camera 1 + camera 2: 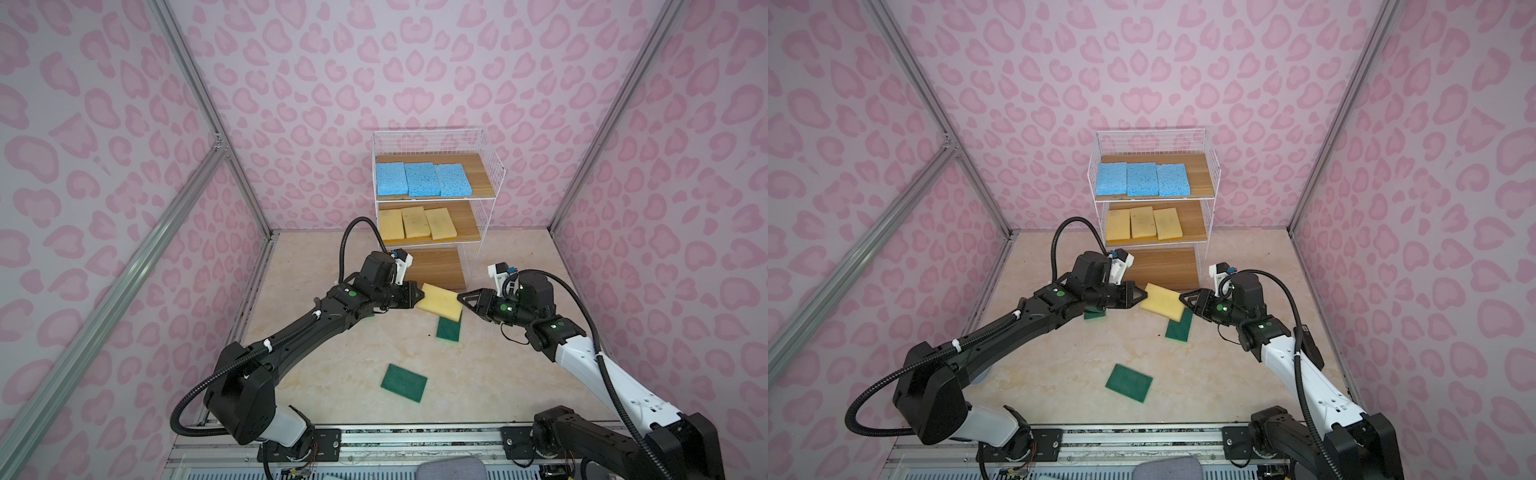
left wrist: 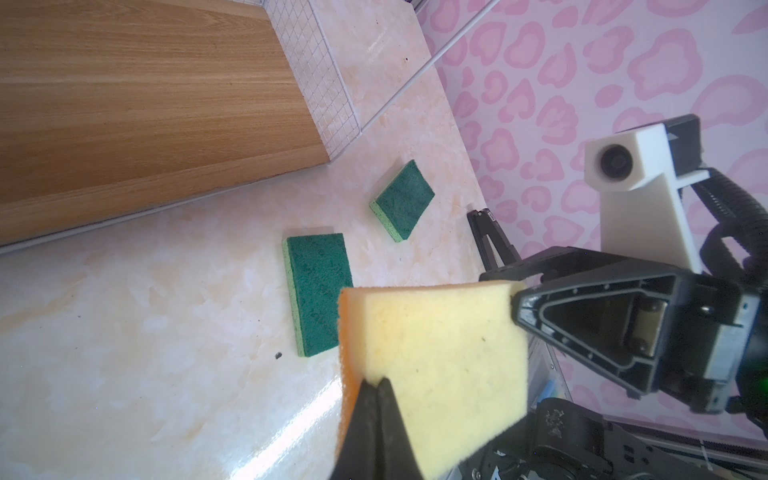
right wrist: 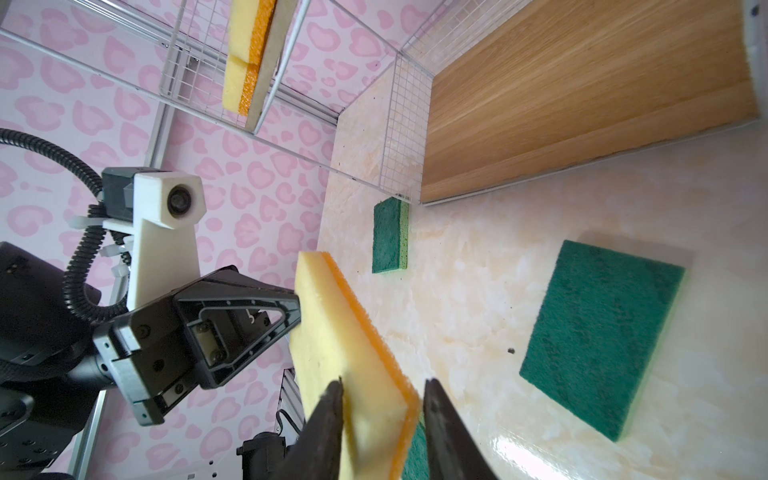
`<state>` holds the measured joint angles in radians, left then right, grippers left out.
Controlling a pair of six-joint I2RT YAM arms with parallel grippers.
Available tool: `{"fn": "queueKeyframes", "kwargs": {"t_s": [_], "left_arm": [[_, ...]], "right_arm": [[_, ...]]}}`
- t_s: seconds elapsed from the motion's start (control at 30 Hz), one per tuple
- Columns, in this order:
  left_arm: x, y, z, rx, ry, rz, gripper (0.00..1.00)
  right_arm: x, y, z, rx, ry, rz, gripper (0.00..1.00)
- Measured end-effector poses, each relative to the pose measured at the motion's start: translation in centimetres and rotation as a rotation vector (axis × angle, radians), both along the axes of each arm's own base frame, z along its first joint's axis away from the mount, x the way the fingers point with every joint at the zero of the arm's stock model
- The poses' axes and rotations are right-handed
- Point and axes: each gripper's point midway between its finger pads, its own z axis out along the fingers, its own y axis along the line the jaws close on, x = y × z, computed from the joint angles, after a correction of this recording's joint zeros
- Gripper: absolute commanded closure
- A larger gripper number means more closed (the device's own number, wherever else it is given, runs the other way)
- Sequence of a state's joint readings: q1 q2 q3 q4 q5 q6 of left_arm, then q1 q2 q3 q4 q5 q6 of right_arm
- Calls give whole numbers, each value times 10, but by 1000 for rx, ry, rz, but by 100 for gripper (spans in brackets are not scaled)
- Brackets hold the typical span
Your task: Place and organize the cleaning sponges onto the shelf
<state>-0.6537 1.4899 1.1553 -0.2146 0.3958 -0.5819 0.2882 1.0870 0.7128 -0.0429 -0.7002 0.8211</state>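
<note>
**Shelf**: white wire frame with three wooden boards, standing at the back of the surface.
- Top board: three blue sponges side by side.
- Middle board: three yellow sponges side by side. Seen edge-on in the right wrist view, with an orange backing that the top views do not show.
- Bottom board: bare.

**Fourth yellow sponge**: held tilted above the surface, just in front of the bottom board, between the two claws. Mostly the yellow face in both top views; the orange layer is plain in the wrist views.

**Left claw**: clenched on one short edge of that sponge. The pinch is clear in the left wrist view.

**Right claw**: released, with jaws astride the opposite end. One finger lies against the yellow face; the other stands off the orange side, a gap seen only in the right wrist view.

**Green sponges, flat on the surface:**
- Front green sponge: lying alone.
- Middle green sponge: partly under the held one.
- Hidden green sponge: mostly under the left arm in a top view.
- Lighter green bases clearest in the wrist views.
</note>
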Motion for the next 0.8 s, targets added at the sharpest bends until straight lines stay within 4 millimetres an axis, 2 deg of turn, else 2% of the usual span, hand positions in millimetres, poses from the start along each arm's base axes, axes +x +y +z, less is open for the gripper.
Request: {"fn": "queueKeyframes", "kwargs": {"t_s": [0.17, 0.27, 0.4, 0.47, 0.53, 0.6, 0.7, 0.8], "left_arm": [[3, 5, 2, 2, -7, 23, 16], [3, 17, 9, 4, -35, 59, 2], [1, 44, 21, 6, -86, 138, 2], [3, 57, 24, 4, -104, 180, 0], [9, 63, 21, 13, -102, 212, 7], [17, 65, 6, 35, -75, 224, 13], [19, 73, -22, 72, -27, 242, 13], [17, 79, -35, 100, -18, 245, 17]], "right_arm": [[0, -4, 7, 18, -5, -34, 75], [2, -12, 13, 47, -17, -93, 78], [12, -29, 26, 95, -40, -207, 80], [18, -33, 31, 111, -47, -245, 74], [24, -32, 32, 113, -40, -249, 69], [31, -30, 31, 108, -29, -253, 65], [36, -27, 18, 95, 8, -244, 58], [36, -23, 8, 82, 33, -234, 54]]}}
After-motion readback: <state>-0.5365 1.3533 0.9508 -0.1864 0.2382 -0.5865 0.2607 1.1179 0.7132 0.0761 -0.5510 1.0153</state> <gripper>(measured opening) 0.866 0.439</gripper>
